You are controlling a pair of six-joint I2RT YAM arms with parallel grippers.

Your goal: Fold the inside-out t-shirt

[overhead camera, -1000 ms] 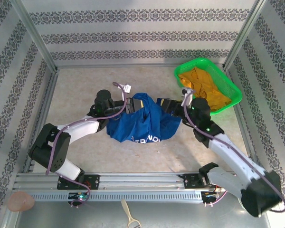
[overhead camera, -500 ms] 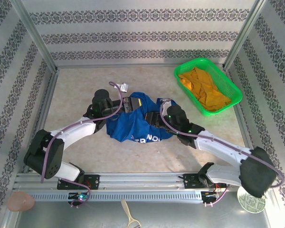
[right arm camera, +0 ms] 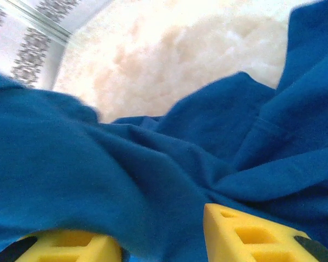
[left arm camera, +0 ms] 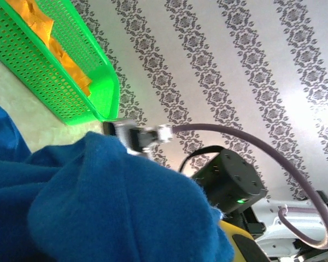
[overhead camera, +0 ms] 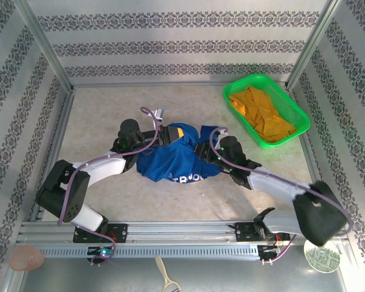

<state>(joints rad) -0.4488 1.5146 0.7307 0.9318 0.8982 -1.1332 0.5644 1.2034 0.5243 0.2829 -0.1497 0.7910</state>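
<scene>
Right arm [overhead camera: 274, 182] swung inward to blue t-shirt [overhead camera: 170, 164], left jaws clamped on it

The white lettering [overhead camera: 188, 178] on the t-shirt [overhead camera: 170, 159] is partly folded under and cannot be read. The left gripper [overhead camera: 172, 134] is largely covered by blue cloth. The fingers [right arm camera: 251, 234] of the right gripper [right arm camera: 153, 224] are cut off by the lower edge, and the basket [left arm camera: 54, 82] by the upper corner.

One t-shirt [overhead camera: 170, 163], one basket [overhead camera: 290, 133], one orange garment [overhead camera: 261, 115].
</scene>
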